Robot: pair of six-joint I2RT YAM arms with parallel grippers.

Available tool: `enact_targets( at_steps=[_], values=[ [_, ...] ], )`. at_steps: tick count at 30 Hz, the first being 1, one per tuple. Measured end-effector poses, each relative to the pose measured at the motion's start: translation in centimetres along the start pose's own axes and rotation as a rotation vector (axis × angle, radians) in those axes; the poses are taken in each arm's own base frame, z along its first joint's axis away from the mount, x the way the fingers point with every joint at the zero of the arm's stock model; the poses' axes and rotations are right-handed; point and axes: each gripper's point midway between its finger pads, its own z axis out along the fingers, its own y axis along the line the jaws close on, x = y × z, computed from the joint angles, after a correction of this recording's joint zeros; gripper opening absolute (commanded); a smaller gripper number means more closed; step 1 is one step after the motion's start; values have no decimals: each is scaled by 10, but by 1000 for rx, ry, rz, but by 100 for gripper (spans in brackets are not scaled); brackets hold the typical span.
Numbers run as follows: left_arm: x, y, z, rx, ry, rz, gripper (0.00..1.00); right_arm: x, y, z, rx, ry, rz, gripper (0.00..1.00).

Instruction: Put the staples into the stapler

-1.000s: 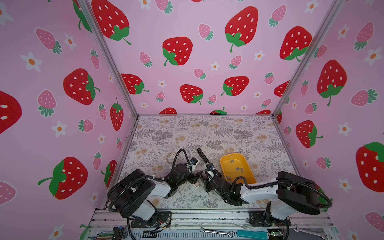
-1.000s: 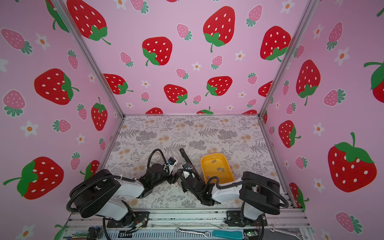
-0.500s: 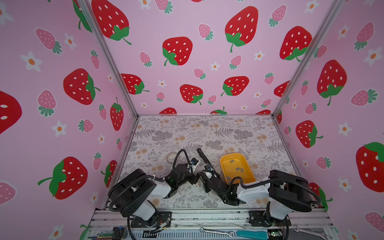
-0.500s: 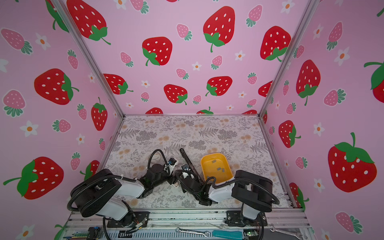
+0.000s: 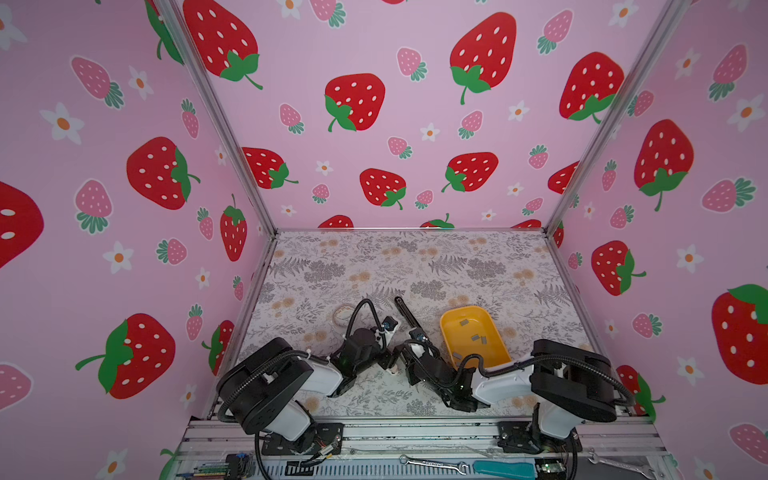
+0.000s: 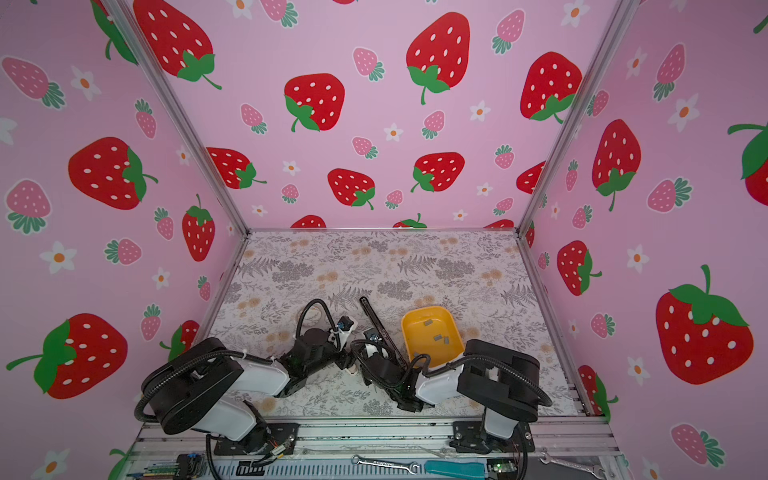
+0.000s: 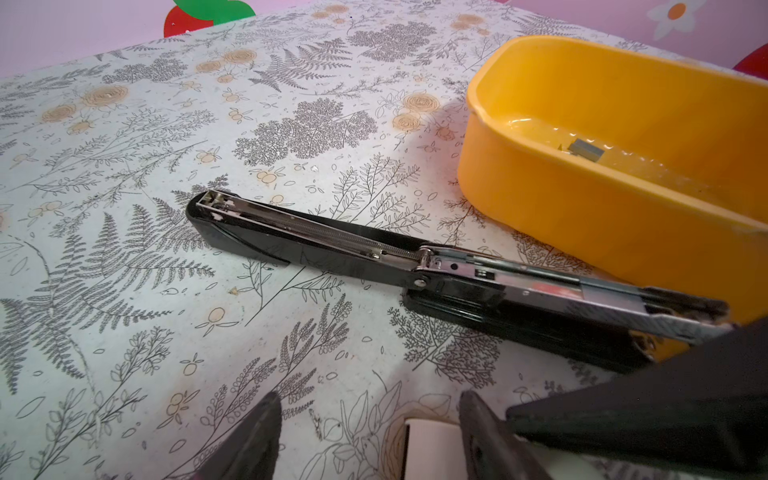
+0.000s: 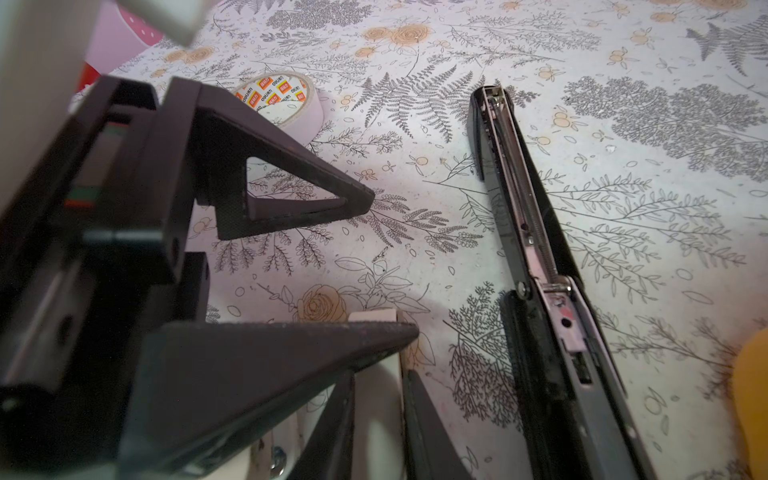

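The black stapler [image 5: 409, 318] [image 6: 376, 318] lies opened flat on the floral table, its metal channel facing up [image 7: 374, 253] [image 8: 536, 249]. Several grey staples [image 5: 476, 337] [image 7: 586, 150] lie in the yellow tray [image 5: 465, 308] [image 6: 426, 309] to its right. Near the stapler's front end both grippers meet at a small cream-white piece [image 8: 378, 399] [image 7: 432, 449]. My right gripper [image 8: 380, 382] [image 5: 405, 360] is shut on it. My left gripper [image 7: 370, 440] [image 5: 384, 360] stands open around it, the piece lying close to one finger.
A roll of tape [image 8: 282, 99] [image 5: 343, 316] lies behind the left arm. The yellow tray's wall [image 7: 582, 199] stands right beside the stapler. A wrench [image 5: 432, 463] and a teal-handled tool [image 5: 503, 469] lie on the rail in front.
My right gripper has narrowed onto the cream-white piece, and its arm has drawn slightly to the left. The left arm has not moved.
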Motion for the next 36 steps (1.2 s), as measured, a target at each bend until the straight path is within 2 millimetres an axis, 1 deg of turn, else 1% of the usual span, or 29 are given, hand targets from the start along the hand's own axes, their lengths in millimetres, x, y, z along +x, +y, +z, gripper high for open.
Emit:
enact_targets(
  at_steps=[12,18,25,27,31,33,36],
  values=[
    [0,2,0,-18,2,13,69,3,-2,4,-9,-38,60,23],
    [1,4,0,-34,4,18,69,9,-4,8,-9,-62,93,22],
    [1,7,0,-55,9,19,69,7,-4,10,-10,-88,112,22],
    [1,7,-2,-57,15,18,69,2,-2,8,-14,-88,108,23],
    [-2,6,-8,-71,27,6,70,-1,-7,-2,8,-47,56,27],
    [-8,9,-12,-88,25,-4,70,-6,-9,-9,17,-34,33,28],
    [-19,13,-17,-112,12,-24,71,-18,-12,-22,19,-38,17,31]
  ],
)
